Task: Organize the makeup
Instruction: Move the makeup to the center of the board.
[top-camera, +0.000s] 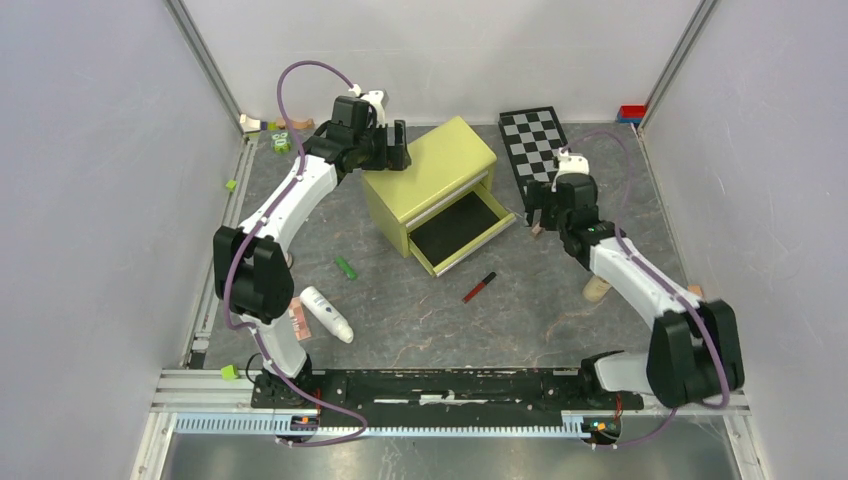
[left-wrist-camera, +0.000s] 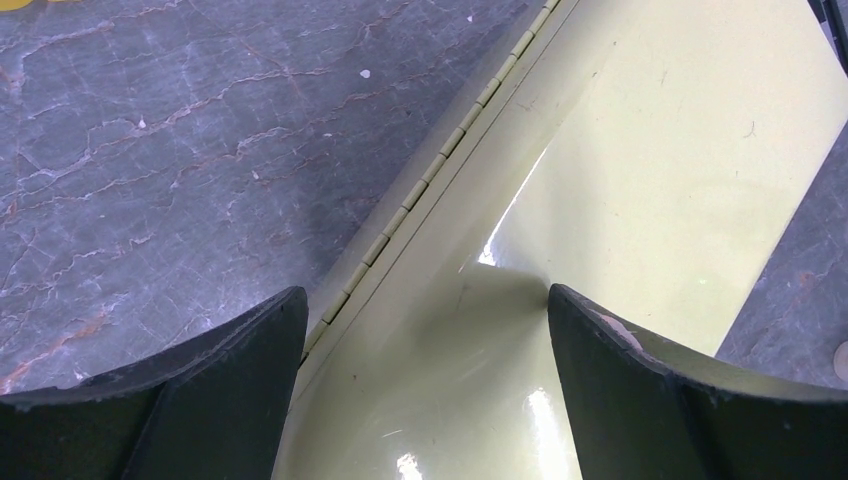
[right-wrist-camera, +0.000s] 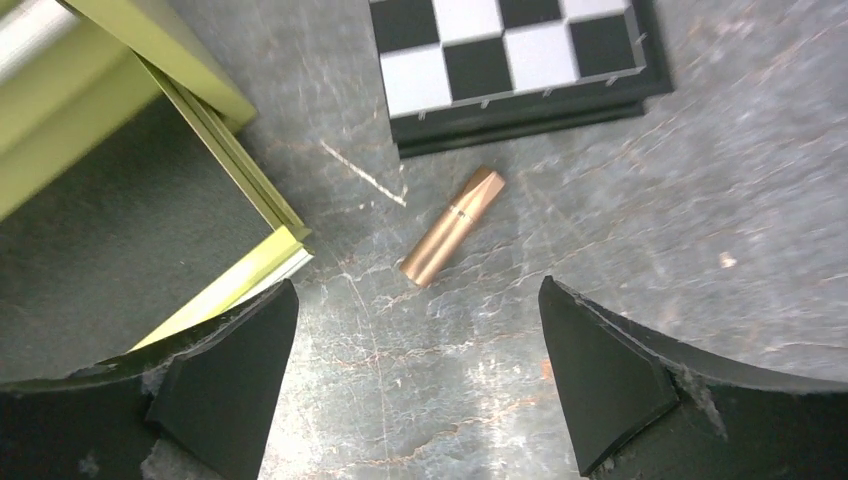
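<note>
A rose-gold lipstick tube (right-wrist-camera: 453, 225) lies on the grey floor between the checkerboard and the open drawer. My right gripper (right-wrist-camera: 418, 340) hangs open and empty just short of it; in the top view it (top-camera: 540, 215) is right of the drawer. My left gripper (top-camera: 395, 150) is open over the back left edge of the yellow-green box (top-camera: 445, 160), its jaws straddling the lid (left-wrist-camera: 650, 150) near the hinge (left-wrist-camera: 440, 160). A red stick (top-camera: 479, 287), a green stick (top-camera: 346, 268), a white tube (top-camera: 328, 313) and a pink-brown palette (top-camera: 298, 316) lie on the floor. A beige bottle (top-camera: 597, 290) is partly hidden behind my right arm.
The box's drawer (top-camera: 460, 228) stands open to the front right, dark inside and empty; its corner shows in the right wrist view (right-wrist-camera: 270, 250). The checkerboard (top-camera: 533, 140) lies at the back right. Toy blocks (top-camera: 280, 140) sit at the back left by the wall.
</note>
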